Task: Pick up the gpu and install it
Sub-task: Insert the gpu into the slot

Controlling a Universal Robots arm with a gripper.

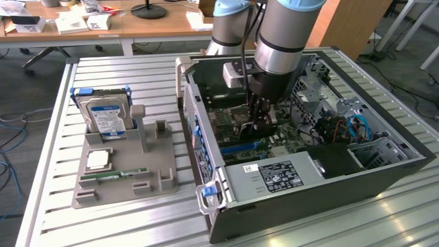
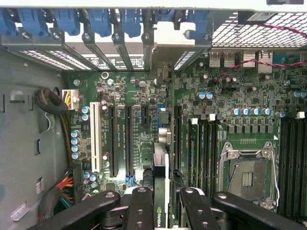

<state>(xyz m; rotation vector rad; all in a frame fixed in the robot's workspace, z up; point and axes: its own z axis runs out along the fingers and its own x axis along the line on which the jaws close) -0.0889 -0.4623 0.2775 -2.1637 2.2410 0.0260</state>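
My gripper (image 1: 259, 122) reaches down into the open computer case (image 1: 384, 175) over the motherboard (image 2: 201, 124). It is shut on the gpu (image 2: 159, 215), a thin dark card seen edge-on between the black fingers (image 2: 141, 203), with a logo on its upper edge. In the exterior view the gpu (image 1: 248, 135) hangs below the fingers, just above the board. In the wrist view the card's edge runs in line with the long black expansion slots (image 2: 128, 139), beside the one next to the blue-tabbed bracket bays (image 2: 129, 24). I cannot tell whether the card touches a slot.
A grey fixture (image 1: 123, 180) on the slatted table at the exterior view's left holds a silver hard drive (image 1: 106, 117), a CPU chip (image 1: 98, 159) and a green RAM stick (image 1: 113, 176). Inside the case are the power supply (image 1: 274, 177), an open CPU socket (image 2: 247, 175) and cable bundles (image 2: 62, 187).
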